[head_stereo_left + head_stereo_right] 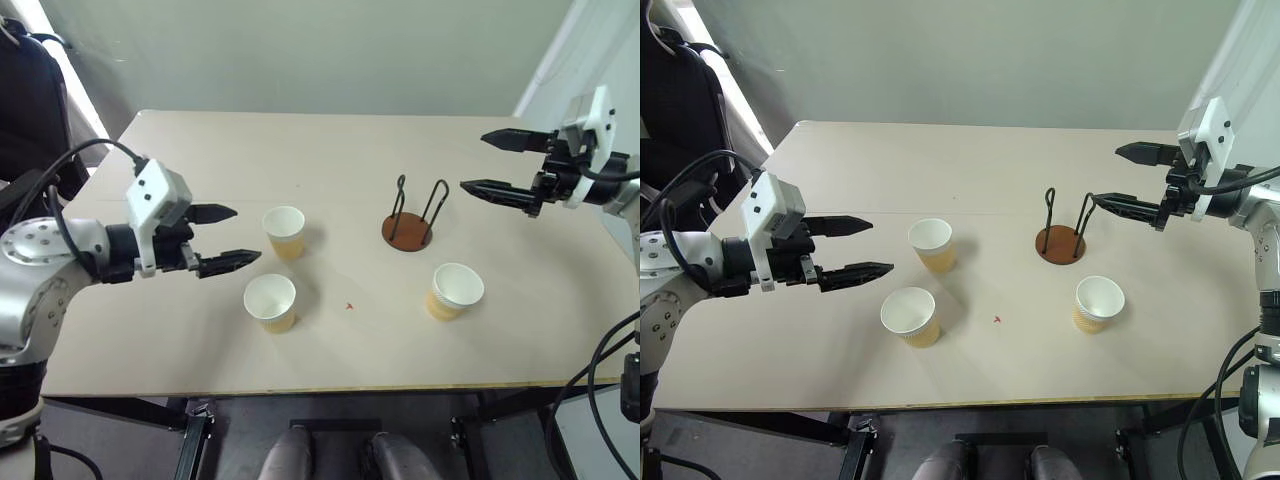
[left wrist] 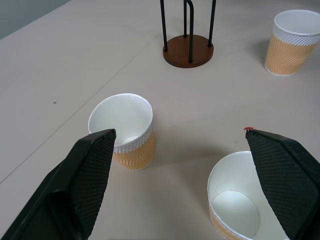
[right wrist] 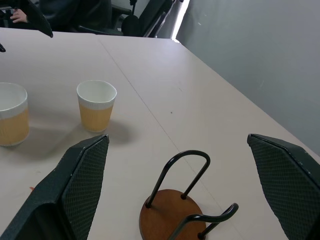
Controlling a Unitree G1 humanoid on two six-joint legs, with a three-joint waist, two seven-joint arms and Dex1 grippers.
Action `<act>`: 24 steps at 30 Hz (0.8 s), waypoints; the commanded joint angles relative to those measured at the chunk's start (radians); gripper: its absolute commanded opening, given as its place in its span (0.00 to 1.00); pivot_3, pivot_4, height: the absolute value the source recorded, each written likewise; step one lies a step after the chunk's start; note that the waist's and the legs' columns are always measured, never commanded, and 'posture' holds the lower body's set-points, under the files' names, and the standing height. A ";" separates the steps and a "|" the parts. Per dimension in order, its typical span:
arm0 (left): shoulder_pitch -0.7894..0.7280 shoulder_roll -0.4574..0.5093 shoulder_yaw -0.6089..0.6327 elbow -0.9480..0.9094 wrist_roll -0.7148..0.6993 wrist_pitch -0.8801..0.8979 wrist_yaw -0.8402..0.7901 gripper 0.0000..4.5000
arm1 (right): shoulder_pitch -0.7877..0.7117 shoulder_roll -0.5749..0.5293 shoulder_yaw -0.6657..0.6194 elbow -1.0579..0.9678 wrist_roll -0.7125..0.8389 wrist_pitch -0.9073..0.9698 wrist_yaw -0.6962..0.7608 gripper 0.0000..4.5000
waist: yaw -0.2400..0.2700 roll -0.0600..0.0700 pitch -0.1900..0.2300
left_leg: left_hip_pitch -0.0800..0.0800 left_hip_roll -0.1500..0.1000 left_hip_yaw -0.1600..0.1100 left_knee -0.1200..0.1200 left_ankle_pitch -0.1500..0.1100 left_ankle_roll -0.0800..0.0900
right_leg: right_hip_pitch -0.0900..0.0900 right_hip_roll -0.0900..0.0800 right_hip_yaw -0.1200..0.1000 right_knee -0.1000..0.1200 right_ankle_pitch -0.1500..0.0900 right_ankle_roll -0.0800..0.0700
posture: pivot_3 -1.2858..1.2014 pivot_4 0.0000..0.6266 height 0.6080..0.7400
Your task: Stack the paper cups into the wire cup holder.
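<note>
Three paper cups with tan ribbed sleeves stand upright on the table: one left of centre, one nearer the front edge, and one at the right front. The wire cup holder, a reddish-brown disc with black wire loops, stands empty right of centre. My left gripper hovers open just left of the two left cups, fingers pointing toward them, holding nothing. Above the table, right of the holder, my right gripper hangs open and empty. In the right wrist view the holder lies between its fingers.
The beige table has its front edge close below the cups. A small red mark lies between the front cups. A black chair stands at the back left, a grey wall behind the table.
</note>
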 commanded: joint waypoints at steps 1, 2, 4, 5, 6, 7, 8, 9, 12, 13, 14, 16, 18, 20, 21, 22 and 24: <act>0.003 0.013 0.042 -0.023 -0.010 -0.006 -0.006 0.99 | -0.018 -0.025 -0.034 -0.009 0.004 -0.002 0.002 1.00 | 0.000 0.000 0.000 | 0.000 0.000 0.000 0.000 0.000 0.000 | 0.000 0.000 0.000 0.000 0.000 0.000 | 0.52 0.24 1.00; 0.004 0.012 0.040 -0.020 -0.008 -0.009 -0.007 0.99 | -0.016 -0.028 -0.035 -0.011 0.004 -0.001 0.003 1.00 | 0.000 0.000 0.000 | 0.000 0.000 0.000 0.000 0.000 0.000 | 0.000 0.000 0.000 0.000 0.000 0.000 | 0.52 0.24 1.00; -0.006 0.011 0.032 -0.012 -0.007 -0.011 -0.010 0.99 | -0.012 -0.029 -0.036 -0.015 0.004 0.001 0.001 1.00 | 0.000 0.000 0.000 | 0.000 0.000 0.000 0.000 0.000 0.000 | 0.000 0.000 0.000 0.000 0.000 0.000 | 0.52 0.24 1.00; -0.013 0.012 0.029 -0.009 -0.007 -0.012 -0.013 0.99 | -0.009 -0.029 -0.036 -0.018 0.005 0.002 -0.001 1.00 | 0.000 0.000 0.000 | 0.000 0.000 0.000 0.000 0.000 0.000 | 0.000 0.000 0.000 0.000 0.000 0.000 | 0.52 0.24 1.00; -0.020 0.013 0.025 -0.005 -0.007 -0.012 -0.016 0.99 | -0.005 -0.029 -0.037 -0.023 0.006 0.005 -0.004 1.00 | 0.000 0.000 0.000 | 0.000 0.000 0.000 0.000 0.000 0.000 | 0.000 0.000 0.000 0.000 0.000 0.000 | 0.52 0.24 1.00; -0.025 0.013 0.023 -0.001 -0.005 -0.013 -0.019 0.99 | 0.001 -0.029 -0.037 -0.027 0.006 0.006 -0.006 1.00 | 0.000 0.000 0.000 | 0.000 0.000 0.000 0.000 0.000 0.000 | 0.000 0.000 0.000 0.000 0.000 0.000 | 0.52 0.24 1.00; -0.029 0.013 0.021 0.002 -0.003 -0.014 -0.021 0.99 | 0.006 -0.030 -0.037 -0.031 0.004 0.006 -0.010 1.00 | 0.000 0.000 0.000 | 0.000 0.000 0.000 0.000 0.000 0.000 | 0.000 0.000 0.000 0.000 0.000 0.000 | 0.52 0.24 1.00; -0.031 0.013 0.020 0.004 -0.002 -0.014 -0.023 0.99 | 0.010 -0.031 -0.037 -0.032 0.002 0.008 -0.014 1.00 | 0.000 0.000 0.000 | 0.000 0.000 0.000 0.000 0.000 0.000 | 0.000 0.000 0.000 0.000 0.000 0.000 | 0.52 0.24 1.00; -0.033 0.011 0.017 0.004 0.002 -0.015 -0.026 0.99 | 0.012 -0.034 -0.035 -0.030 -0.005 0.015 -0.027 1.00 | 0.000 0.000 0.000 | 0.000 0.000 0.000 0.000 0.000 0.000 | 0.000 0.000 0.000 0.000 0.000 0.000 | 0.52 0.24 1.00; -0.033 0.010 0.016 0.003 0.002 -0.015 -0.026 0.99 | 0.010 -0.035 -0.034 -0.029 0.001 0.033 -0.028 1.00 | 0.000 0.000 0.000 | 0.000 0.000 0.000 0.000 0.000 0.000 | 0.000 0.000 0.000 0.000 0.000 0.000 | 0.52 0.24 1.00; -0.034 0.009 0.015 0.003 0.003 -0.015 -0.027 0.99 | 0.008 -0.035 -0.033 -0.028 0.007 0.046 -0.028 1.00 | 0.000 0.000 0.000 | 0.000 0.000 0.001 0.000 0.000 0.000 | 0.000 0.000 0.000 0.000 0.000 0.000 | 0.52 0.24 1.00; -0.036 0.009 0.014 0.004 0.003 -0.016 -0.028 0.99 | 0.002 -0.032 -0.029 -0.022 -0.001 0.062 -0.045 1.00 | 0.000 0.000 0.000 | 0.000 0.000 0.001 0.000 0.000 0.000 | 0.000 0.000 0.000 0.000 0.000 0.000 | 0.52 0.24 1.00; -0.037 0.008 0.013 0.004 0.003 -0.017 -0.028 0.99 | 0.000 -0.032 -0.018 -0.014 -0.014 0.081 -0.059 1.00 | 0.000 0.000 0.000 | 0.000 0.000 0.001 0.000 0.000 0.000 | 0.000 0.000 0.000 0.000 0.000 0.000 | 0.52 0.24 1.00; -0.036 0.008 0.012 0.003 0.004 -0.018 -0.029 0.99 | 0.000 -0.034 0.011 0.002 -0.059 0.088 -0.087 1.00 | 0.000 0.000 0.000 | 0.000 0.000 0.001 0.000 0.000 0.000 | 0.000 0.000 0.000 0.000 0.000 0.000 | 0.52 0.24 1.00; -0.036 0.008 0.012 0.003 0.003 -0.017 -0.029 0.99 | -0.003 -0.031 0.020 0.012 -0.074 0.096 -0.100 1.00 | 0.000 0.000 0.000 | 0.000 0.000 0.001 0.000 0.000 0.000 | 0.000 0.000 0.000 0.000 0.000 0.000 | 0.52 0.24 1.00; -0.037 0.008 0.012 0.004 0.004 -0.018 -0.028 0.99 | -0.009 -0.025 0.024 0.020 -0.080 0.115 -0.111 1.00 | 0.000 0.000 0.000 | 0.001 0.000 0.001 0.000 0.000 0.000 | 0.000 0.000 0.001 0.000 0.000 0.000 | 0.52 0.24 1.00; -0.037 0.007 0.011 0.003 0.003 -0.017 -0.028 0.99 | -0.026 -0.008 0.050 0.043 -0.106 0.167 -0.149 1.00 | 0.000 0.000 0.000 | 0.001 0.000 0.001 0.000 0.000 0.000 | 0.000 0.000 0.001 0.001 0.000 0.000 | 0.52 0.24 1.00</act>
